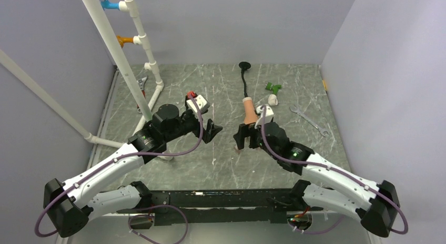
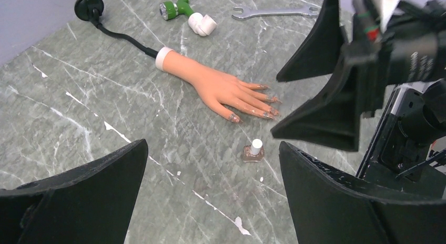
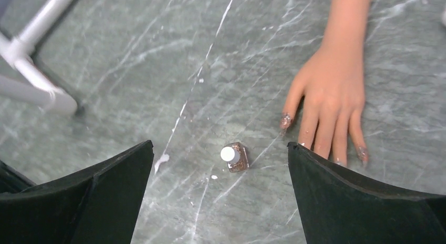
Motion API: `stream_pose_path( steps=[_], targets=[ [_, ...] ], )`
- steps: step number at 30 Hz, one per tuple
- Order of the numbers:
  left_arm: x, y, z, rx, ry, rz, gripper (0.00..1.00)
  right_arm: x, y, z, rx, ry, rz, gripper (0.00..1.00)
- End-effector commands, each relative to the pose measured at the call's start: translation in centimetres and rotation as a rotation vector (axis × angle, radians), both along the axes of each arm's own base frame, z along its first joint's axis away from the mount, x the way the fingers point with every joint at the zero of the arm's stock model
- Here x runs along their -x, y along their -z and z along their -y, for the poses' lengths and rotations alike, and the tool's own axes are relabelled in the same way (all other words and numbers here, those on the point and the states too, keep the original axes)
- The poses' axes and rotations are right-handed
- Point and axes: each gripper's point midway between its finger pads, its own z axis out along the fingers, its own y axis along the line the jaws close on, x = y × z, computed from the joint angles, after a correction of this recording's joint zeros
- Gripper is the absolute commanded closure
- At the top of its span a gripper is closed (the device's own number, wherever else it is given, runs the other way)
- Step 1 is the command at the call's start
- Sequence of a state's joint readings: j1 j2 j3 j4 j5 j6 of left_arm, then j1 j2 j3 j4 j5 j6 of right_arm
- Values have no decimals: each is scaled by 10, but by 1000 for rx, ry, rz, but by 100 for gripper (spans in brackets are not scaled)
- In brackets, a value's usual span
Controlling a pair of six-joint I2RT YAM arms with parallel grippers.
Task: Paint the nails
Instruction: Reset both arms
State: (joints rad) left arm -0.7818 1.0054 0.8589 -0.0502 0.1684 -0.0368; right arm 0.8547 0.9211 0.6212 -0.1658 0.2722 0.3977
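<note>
Writing: small print is showing on the black body behind the right tool, too blurred to read.
Right arm: it is reaching forward and bending down over the fingers of the rubber hand.
Right tool: its jaws are standing wide, gripping nothing.
Left arm: it is stretching in from the left, with its wrist pointing toward the hand.
Left tool: its jaws are gaping wide, carrying nothing.
Nails: they are glinting with glitter at the fingertips; the hand is lying palm down on the desk.
Bottle: small, brown and white-capped, it is standing upright just beside the fingertips, apart from them.
Right side: a wrench and a green fitting are lying to the right of the hand.
</note>
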Motion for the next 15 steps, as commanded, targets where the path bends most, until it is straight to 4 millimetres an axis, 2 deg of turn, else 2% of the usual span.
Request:
stream_pose_path(
  steps=[1, 7, 15],
  targets=[
    [0, -29, -1, 40, -1, 67, 1, -4, -37, 26, -92, 182, 25, 0],
    [2, -33, -2, 48, 1, 79, 1, -3, -73, 49, -111, 265, 71, 0],
    [1, -38, -7, 56, -24, 94, 1, 3, -90, 71, -165, 291, 181, 0]
  ],
)
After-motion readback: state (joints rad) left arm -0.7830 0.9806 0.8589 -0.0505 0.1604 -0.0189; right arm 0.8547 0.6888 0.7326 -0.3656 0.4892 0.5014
